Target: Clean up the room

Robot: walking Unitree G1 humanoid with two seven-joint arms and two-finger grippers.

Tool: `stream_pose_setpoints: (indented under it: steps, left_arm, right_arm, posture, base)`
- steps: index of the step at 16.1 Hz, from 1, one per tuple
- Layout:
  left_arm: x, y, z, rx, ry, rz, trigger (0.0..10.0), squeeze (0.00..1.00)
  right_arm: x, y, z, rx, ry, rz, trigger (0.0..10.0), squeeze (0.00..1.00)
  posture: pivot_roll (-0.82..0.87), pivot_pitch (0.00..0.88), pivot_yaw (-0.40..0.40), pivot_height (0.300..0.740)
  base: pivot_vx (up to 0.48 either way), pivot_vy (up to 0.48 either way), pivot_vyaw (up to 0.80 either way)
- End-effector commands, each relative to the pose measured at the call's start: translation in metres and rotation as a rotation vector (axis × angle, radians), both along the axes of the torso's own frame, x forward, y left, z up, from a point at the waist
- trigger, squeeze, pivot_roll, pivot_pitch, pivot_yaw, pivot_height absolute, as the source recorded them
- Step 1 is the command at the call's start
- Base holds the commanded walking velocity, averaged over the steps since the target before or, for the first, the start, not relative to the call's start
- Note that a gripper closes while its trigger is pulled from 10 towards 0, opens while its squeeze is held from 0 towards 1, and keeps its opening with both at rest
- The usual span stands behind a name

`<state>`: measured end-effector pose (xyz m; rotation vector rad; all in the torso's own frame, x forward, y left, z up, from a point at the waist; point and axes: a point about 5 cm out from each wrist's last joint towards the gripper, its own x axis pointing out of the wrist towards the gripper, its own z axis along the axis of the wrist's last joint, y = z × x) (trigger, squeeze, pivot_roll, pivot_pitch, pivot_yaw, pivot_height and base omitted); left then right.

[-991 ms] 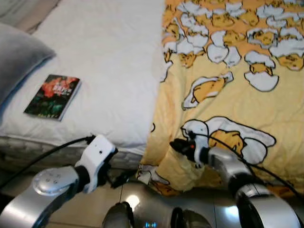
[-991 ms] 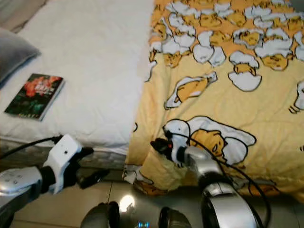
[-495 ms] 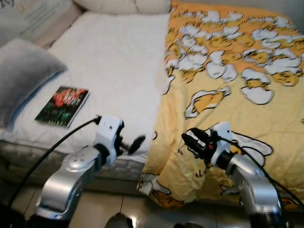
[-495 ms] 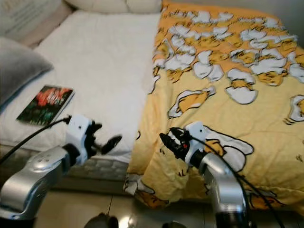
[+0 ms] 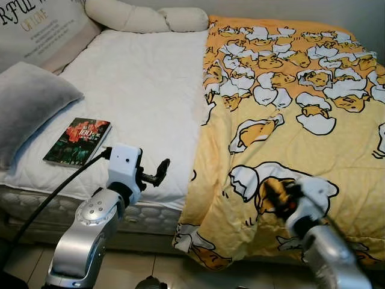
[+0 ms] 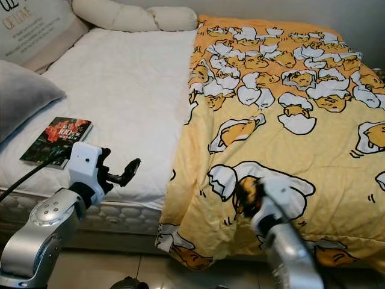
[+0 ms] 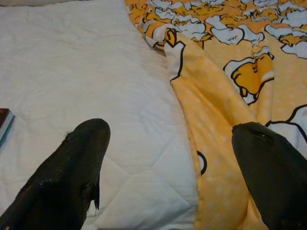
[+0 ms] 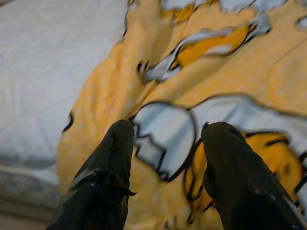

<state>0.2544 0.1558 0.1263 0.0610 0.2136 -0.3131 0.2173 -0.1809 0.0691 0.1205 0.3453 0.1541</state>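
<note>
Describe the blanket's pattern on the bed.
Yellow blanket printed with white-and-orange cartoon egg figures; clearest in the right eye view.

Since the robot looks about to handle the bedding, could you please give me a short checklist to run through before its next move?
1. Left claw open: ok, the fingers stand wide apart with the mattress and the blanket edge between them.
2. Right claw open: ok, with a gap between the fingers and nothing held.
3. Right claw over the yellow blanket: ok, it points at the printed fabric near the bed's foot.
4. Right claw touching the blanket: not ok, it is raised above the fabric.
5. Book clear of the claws: ok, it lies flat on the mattress beside the grey pillow.
6. Blanket spread over the bed: not ok, it covers the right half alone.
</note>
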Motion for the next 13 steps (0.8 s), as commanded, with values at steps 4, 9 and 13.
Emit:
stream_pose_setpoints:
  steps: [4, 9, 13]
  left_arm:
    - [0.000, 0.014, 0.002, 0.013, -0.039, 0.060, 10.0, 0.00]
    - [0.000, 0.015, 0.002, 0.016, -0.041, 0.064, 10.0, 0.00]
    - [0.000, 0.015, 0.002, 0.016, -0.041, 0.064, 10.0, 0.00]
  right_arm:
    - [0.012, 0.008, 0.004, -0.014, -0.010, 0.012, 10.0, 0.00]
    - [0.014, 0.009, 0.005, -0.015, -0.016, 0.020, 10.0, 0.00]
    - [0.014, 0.009, 0.005, -0.015, -0.016, 0.020, 10.0, 0.00]
  posture:
    - [0.02, 0.000, 0.023, 0.740]
    - [0.02, 0.000, 0.023, 0.740]
    - [0.02, 0.000, 0.023, 0.740]
  base:
    - [0.060, 0.000, -0.71]
    - [0.240, 0.000, 0.00]
    - [0.240, 0.000, 0.00]
